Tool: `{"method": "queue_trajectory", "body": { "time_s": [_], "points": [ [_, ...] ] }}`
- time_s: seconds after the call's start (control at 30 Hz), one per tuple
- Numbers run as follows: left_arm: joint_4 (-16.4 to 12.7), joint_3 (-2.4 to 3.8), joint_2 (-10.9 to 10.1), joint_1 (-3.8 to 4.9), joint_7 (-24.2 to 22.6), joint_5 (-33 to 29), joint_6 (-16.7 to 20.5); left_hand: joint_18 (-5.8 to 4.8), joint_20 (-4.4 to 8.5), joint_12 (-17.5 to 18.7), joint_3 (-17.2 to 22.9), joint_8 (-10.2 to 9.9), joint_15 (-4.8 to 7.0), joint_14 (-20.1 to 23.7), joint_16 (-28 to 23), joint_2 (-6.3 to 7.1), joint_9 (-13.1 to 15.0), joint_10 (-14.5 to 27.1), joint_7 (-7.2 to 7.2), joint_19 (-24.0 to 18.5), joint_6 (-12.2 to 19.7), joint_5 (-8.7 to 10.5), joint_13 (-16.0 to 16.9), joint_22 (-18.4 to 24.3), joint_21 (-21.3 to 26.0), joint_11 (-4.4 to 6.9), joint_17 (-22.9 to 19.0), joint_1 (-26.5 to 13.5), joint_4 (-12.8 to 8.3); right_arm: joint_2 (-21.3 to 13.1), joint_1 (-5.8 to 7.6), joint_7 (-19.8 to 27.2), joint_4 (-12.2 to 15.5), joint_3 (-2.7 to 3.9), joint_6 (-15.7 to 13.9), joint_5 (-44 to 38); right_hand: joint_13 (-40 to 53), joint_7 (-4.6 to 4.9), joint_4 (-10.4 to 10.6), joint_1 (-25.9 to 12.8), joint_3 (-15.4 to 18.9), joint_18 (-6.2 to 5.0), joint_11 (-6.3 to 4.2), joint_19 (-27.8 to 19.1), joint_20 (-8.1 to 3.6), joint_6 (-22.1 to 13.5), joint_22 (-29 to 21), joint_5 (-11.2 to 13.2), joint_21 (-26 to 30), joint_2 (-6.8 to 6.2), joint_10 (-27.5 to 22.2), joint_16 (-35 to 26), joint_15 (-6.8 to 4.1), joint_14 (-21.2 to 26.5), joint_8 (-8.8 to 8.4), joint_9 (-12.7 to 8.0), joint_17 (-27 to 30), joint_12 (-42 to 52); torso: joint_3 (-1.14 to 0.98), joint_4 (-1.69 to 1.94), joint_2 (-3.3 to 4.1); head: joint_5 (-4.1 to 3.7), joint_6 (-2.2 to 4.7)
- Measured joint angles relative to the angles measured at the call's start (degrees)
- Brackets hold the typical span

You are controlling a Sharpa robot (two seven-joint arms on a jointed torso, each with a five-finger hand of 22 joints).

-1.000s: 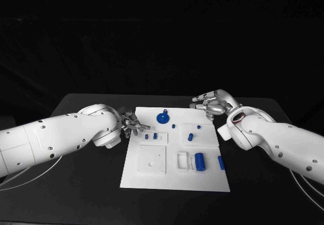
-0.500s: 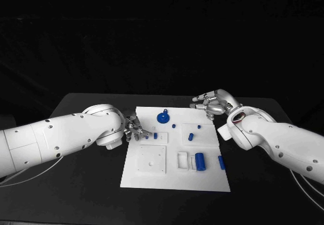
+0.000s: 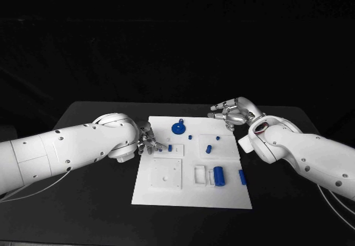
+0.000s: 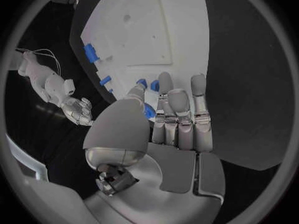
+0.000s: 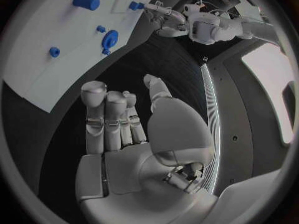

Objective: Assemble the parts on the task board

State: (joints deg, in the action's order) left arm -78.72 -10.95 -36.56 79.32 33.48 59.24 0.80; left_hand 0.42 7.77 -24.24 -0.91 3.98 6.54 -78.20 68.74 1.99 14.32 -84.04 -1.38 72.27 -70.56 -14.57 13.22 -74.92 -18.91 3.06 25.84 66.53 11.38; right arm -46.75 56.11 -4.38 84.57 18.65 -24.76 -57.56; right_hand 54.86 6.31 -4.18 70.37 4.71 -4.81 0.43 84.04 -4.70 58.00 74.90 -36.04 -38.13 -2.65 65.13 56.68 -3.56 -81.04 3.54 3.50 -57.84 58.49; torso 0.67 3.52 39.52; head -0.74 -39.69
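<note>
Head view: both my hands at the task board (image 3: 191, 197), neither holding a part.
Left hand (image 3: 148, 140) reaches over the board's left edge, fingers (image 4: 198, 92) extended and slightly apart above two small blue parts (image 3: 169, 148), grasping nothing. Right hand (image 3: 232, 114) hovers off the board's far right corner, fingers loosely curled and empty. A blue disc (image 3: 178, 128) lies near the far edge, a blue cylinder (image 3: 219, 175) and a blue bar (image 3: 242, 177) toward the near right.
</note>
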Motion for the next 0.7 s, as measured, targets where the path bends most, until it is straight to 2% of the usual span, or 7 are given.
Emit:
{"method": "queue_trajectory", "body": {
  "time_s": [0.07,0.4,0.7],
  "points": [
    [0.33,-0.1,0.29,-0.02,0.0,0.09,-0.02,0.0,0.0,0.0,-0.24,0.0,0.0,0.0,0.0,0.0,0.0,0.0,0.0,0.0,0.0,0.0,0.07,0.0,0.0,0.0,0.0,0.0,-0.24,0.02,0.0,0.0,0.0,0.0,0.01,0.0,0.0,0.0,0.0,0.0,0.0,0.0,0.0,0.0,0.0,0.0,0.0,-0.13,0.0,0.0,0.0,0.0,0.0,0.0,0.0,0.0,0.0,0.0,0.01,0.0,0.0,0.0,-0.03],
    [1.56,-0.54,1.22,0.02,-0.16,0.16,-0.1,0.0,0.0,0.0,-1.56,0.19,0.21,0.21,0.0,-2.71,0.18,0.0,0.16,0.0,-0.17,0.0,0.17,0.01,0.0,0.0,-0.05,1.51,-1.96,0.06,0.0,-0.02,0.0,0.0,0.05,0.0,0.0,0.0,-0.01,0.0,-0.48,0.0,0.0,0.0,0.0,0.0,0.0,-0.13,0.0,0.0,0.0,0.0,0.0,0.0,0.0,0.0,0.0,0.0,-0.01,0.01,-0.03,-0.07,-0.19],
    [2.17,-0.75,1.58,0.09,-0.39,0.13,-0.44,0.0,0.0,0.0,-1.88,0.18,0.21,0.21,0.0,-3.57,0.31,0.0,0.26,0.0,-0.28,0.0,0.22,0.01,0.0,0.0,-0.05,2.36,-3.22,0.1,0.0,-0.02,0.0,0.0,0.07,0.0,0.0,0.0,-0.01,0.0,-0.48,0.0,0.0,0.0,0.0,0.0,0.0,-0.13,0.0,0.0,0.0,0.0,0.0,0.0,0.0,0.0,0.0,0.0,-0.01,0.03,-0.08,-0.07,-0.23]
  ]
}}
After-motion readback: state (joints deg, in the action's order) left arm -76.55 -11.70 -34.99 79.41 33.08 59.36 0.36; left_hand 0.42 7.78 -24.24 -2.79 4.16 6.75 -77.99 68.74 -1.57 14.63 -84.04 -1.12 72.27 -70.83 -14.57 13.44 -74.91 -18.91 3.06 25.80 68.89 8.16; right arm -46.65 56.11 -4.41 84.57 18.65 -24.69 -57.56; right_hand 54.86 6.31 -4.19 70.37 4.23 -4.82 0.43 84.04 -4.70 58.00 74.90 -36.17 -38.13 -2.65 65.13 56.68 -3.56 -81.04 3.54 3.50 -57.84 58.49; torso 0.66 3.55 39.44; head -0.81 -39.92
